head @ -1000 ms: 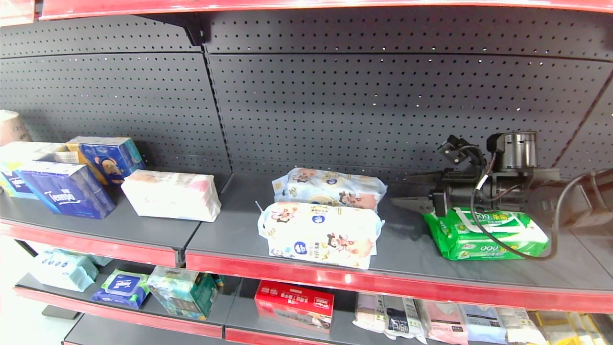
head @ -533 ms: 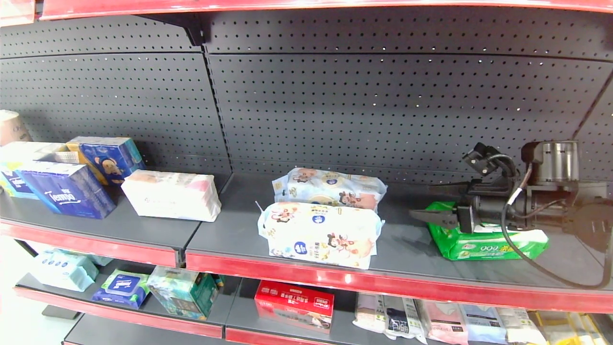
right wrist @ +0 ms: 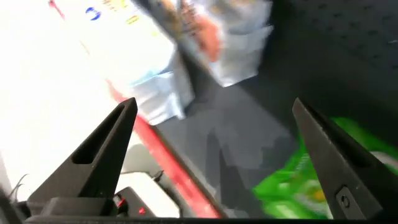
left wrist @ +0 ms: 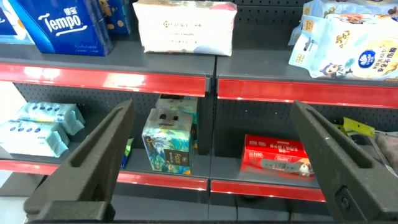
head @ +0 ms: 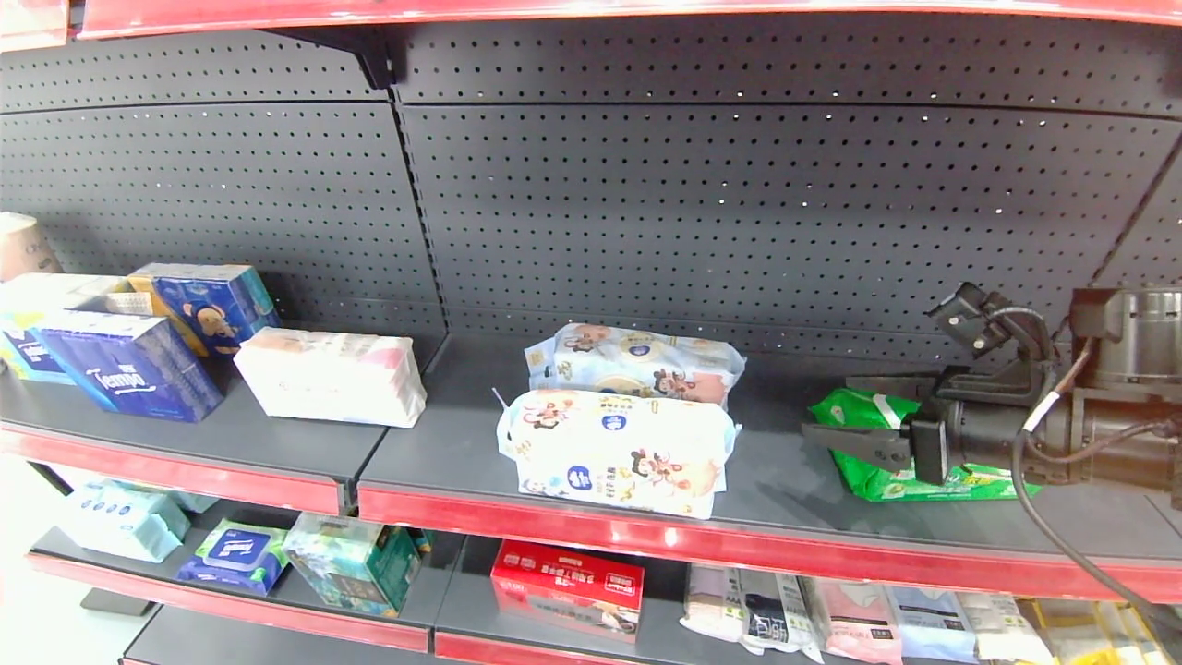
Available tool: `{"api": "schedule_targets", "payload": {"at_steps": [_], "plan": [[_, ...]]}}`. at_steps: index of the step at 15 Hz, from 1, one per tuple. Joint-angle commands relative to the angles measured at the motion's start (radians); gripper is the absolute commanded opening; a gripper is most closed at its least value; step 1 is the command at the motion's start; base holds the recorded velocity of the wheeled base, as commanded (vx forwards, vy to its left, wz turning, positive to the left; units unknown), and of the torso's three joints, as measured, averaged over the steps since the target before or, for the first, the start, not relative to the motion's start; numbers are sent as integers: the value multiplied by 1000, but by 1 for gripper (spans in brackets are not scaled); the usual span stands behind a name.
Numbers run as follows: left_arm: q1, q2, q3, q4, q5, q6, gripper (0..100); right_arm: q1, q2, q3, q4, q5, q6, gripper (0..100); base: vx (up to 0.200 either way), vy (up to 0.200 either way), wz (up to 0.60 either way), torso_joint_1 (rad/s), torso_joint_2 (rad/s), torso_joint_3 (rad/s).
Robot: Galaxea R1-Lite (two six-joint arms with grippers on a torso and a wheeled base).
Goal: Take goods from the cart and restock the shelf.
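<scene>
Two fingers spread wide, nothing between them: right gripper [head: 831,406] is empty at the lower right of the frame, tips aimed frame-left. Green pack [head: 882,480] lies flat on the shelf [head: 785,489] right beneath those fingers, its long axis along the red front edge and roughly in line with the gripper. Touching or just clear, cannot tell. Right arm is by far the nearer. Left gripper [left wrist: 212,106] hangs open too, facing the lower shelves. Pack looks set down, so any pull-back must clear its left end without dragging it. Labels: green pack shows a white band with print, cartoon packs [head: 619,453] mid-frame carry round blue badges, blue boxes [head: 129,365] far left have white lettering
</scene>
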Motion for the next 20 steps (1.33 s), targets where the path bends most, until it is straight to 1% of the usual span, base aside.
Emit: {"api": "schedule_targets", "payload": {"at_steps": [1, 3, 4, 8, 12, 16, 17, 18, 20], "plan": [[0, 0, 0, 0, 0, -1, 100, 20, 10, 16, -2, -8, 5, 100, 0, 0, 0, 0, 0, 0], [0, 2, 0, 0, 0, 0, 100, 21, 73, 16, -2, -36, 28, 100, 0, 0, 0, 0, 0, 0], [0, 2, 0, 0, 0, 0, 100, 43, 109, 6, -5, -48, 27, 100, 0, 0, 0, 0, 0, 0], [0, 2, 0, 0, 0, -1, 100, 115, 192, -13, -100, -51, 31, 100, 0, 0, 0, 0, 0, 0], [0, 2, 0, 0, 0, 0, 100, 155, 171, -13, -114, -51, 33, 100, 0, 0, 0, 0, 0, 0], [0, 2, 0, 0, 0, 0, 100, 181, 200, -1, -224, -51, 31, 100, 0, 0, 0, 0, 0, 0], [0, 2, 0, 0, 0, 0, 100, 181, 200, -1, -224, -51, 31, 100, 0, 0, 0, 0, 0, 0], [0, 2, 0, 0, 0, 0, 100, 198, 203, 26, -272, -51, 31, 100, 0, 0, 0, 0, 0, 0], [0, 2, 0, 0, 0, 0, 100, 206, 201, 41, -302, -51, 31, 100, 0, 0, 0, 0, 0, 0]]}}
